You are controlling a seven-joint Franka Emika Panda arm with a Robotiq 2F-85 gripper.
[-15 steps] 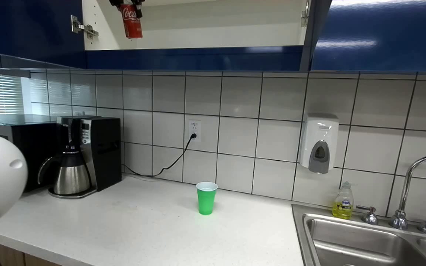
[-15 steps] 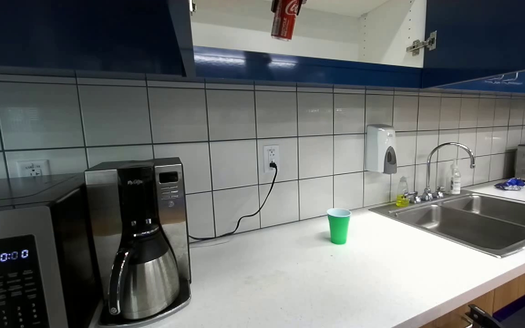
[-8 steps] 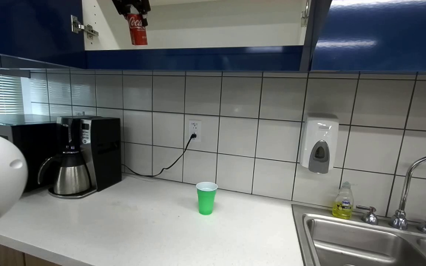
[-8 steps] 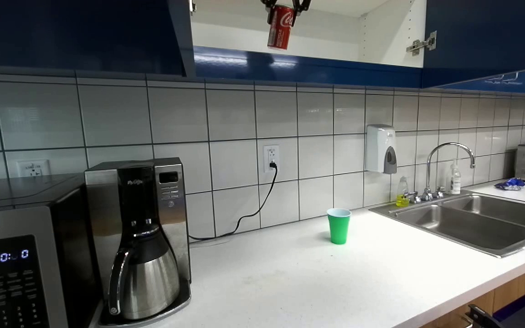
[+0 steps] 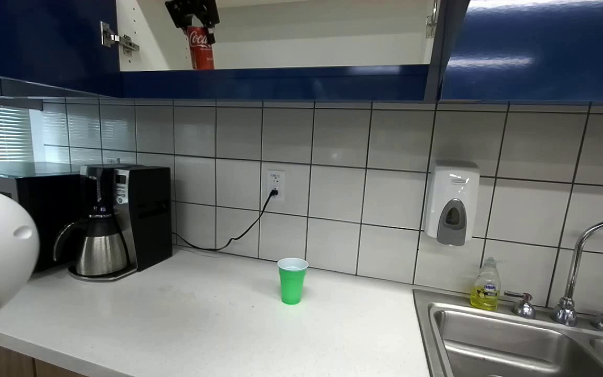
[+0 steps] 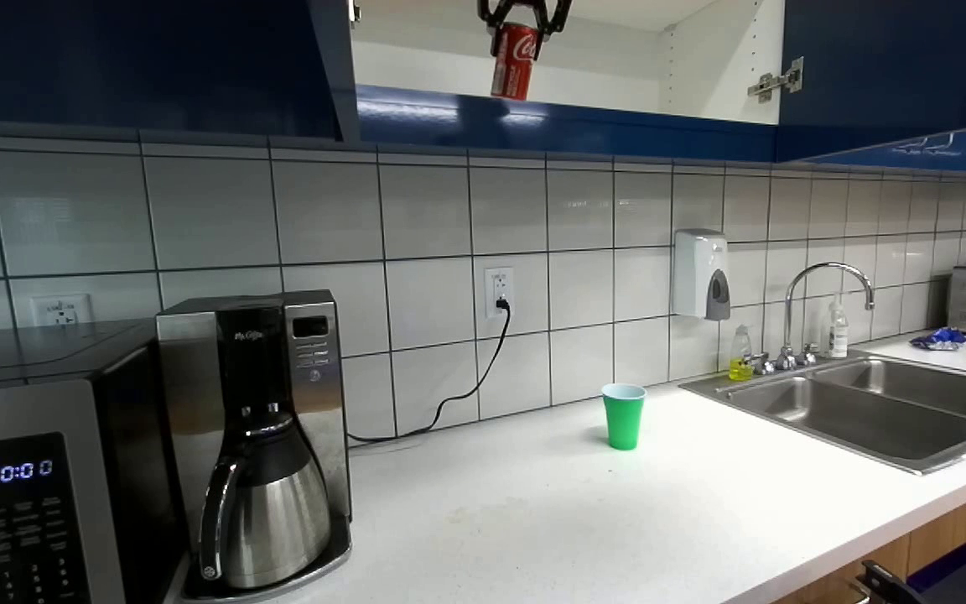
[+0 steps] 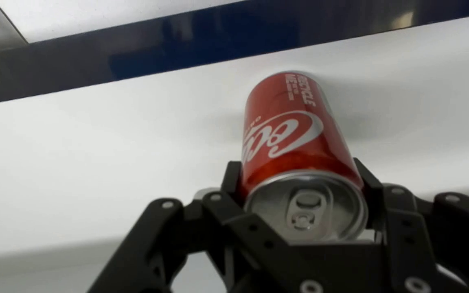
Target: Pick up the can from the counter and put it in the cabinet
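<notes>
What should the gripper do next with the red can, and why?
I'd probably ease the can down slightly until it settles: the gripper holds it inside the cabinet, over the shelf; its base lines up with the blue front edge in both exterior views, so I can't tell whether it touches.

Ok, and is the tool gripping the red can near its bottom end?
No, in the wrist view the tool grips the can by its sides, close to the silvery top.

The can is showing "Coca" and, in the wrist view, "RECYCLE ME"; the microwave is displaying "0:00"; the coffee maker is bearing small lettering, probably "Mr. Coffee".
</notes>
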